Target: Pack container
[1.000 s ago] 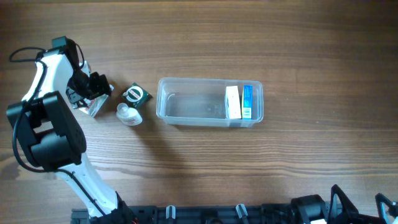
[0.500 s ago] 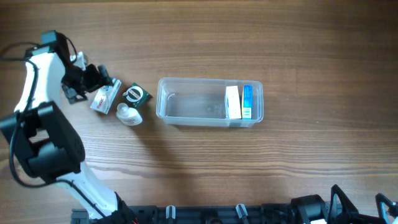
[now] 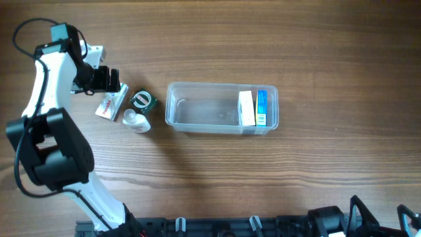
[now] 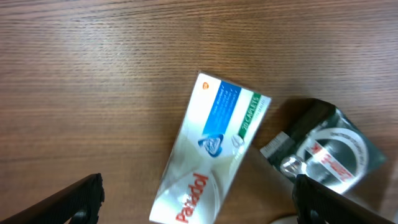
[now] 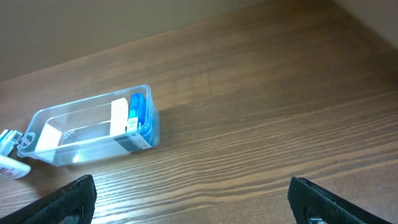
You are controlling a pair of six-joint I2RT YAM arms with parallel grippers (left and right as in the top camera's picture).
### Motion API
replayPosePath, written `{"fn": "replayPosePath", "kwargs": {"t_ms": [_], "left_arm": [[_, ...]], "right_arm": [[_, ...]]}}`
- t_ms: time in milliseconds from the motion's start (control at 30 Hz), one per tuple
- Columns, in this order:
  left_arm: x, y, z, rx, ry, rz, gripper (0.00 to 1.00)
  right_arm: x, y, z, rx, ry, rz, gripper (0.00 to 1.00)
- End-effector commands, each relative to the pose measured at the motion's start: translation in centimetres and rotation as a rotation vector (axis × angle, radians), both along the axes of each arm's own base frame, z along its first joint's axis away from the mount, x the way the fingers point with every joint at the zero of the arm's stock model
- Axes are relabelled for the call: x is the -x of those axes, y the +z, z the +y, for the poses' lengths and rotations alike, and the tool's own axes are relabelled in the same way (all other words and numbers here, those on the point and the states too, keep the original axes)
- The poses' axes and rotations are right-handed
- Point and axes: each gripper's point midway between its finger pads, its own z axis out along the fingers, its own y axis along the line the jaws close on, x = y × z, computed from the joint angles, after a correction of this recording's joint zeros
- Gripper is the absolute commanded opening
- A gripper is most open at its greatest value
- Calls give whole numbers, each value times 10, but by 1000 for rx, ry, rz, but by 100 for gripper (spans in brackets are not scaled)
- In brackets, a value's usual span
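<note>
Clear rect. plastic tub w/ rounded corners (image 3: 197, 113) sits mid-table on wood tabletop (image 3: 316, 46). Inside, at its R end: cream cardboard box (image 3: 246, 108) & blue-white box (image 3: 262, 107), side by side. L gripper (image 3: 110, 80) spread wide, empty, near white Panadol carton (image 4: 211, 149), which lies flat left of tub beside green-black square pack (image 4: 329, 152) & small white bottle (image 3: 136, 121). R gripper (image 5: 189, 199) also spread, empty, well apart from tub.

A robotics lab bench is indicated: a wood-grain table (image 3: 276, 171) is seen throughout, a white-and-black robot arm (image 3: 46, 99) is mounted at the overhead view's left, a black mounting rail (image 3: 217, 228) runs along its bottom edge.
</note>
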Motion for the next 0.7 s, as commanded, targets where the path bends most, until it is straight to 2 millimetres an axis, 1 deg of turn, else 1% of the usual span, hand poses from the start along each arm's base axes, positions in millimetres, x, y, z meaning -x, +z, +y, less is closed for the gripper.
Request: {"fn": "replayPosePath", "kwargs": {"t_ms": [0,100,133,200,233,267,300,333,367,400,433,500,567,600,667], "left_arm": [[1,-33,1,6,-39,67,96],[8,-62,-1,25,-40,138,92],[9,-67,-2,28,-40,149,91],[8,-76,-1,31,-19,158,81],[6,-76,-1,31,11,150,64],[6,-76,-1,32,21,151,51],[6,-75,-1,32,21,151,43],[6,-74,-1,33,43,149,38],[5,-71,0,34,65,145,34],[5,-68,0,35,92,141,29],[5,-62,0,35,98,134,27],[5,-45,-2,33,120,113,25],[4,-23,-4,32,159,78,23],[4,-9,-6,30,164,57,23],[5,37,-15,21,152,-17,23]], "right_arm": [[2,1,1,8,12,-13,100],[2,1,1,7,12,-13,100],[2,1,1,7,12,-13,100],[2,1,1,8,12,-13,100],[2,1,1,7,12,-13,100],[2,1,1,7,12,-13,100],[2,1,1,7,12,-13,100],[2,1,1,7,12,-13,100],[2,1,1,7,12,-13,100],[2,1,1,8,12,-13,100],[2,1,1,7,12,-13,100],[2,1,1,8,12,-13,100],[2,1,1,8,12,-13,100],[2,1,1,8,12,-13,100],[2,1,1,7,12,-13,100]]}}
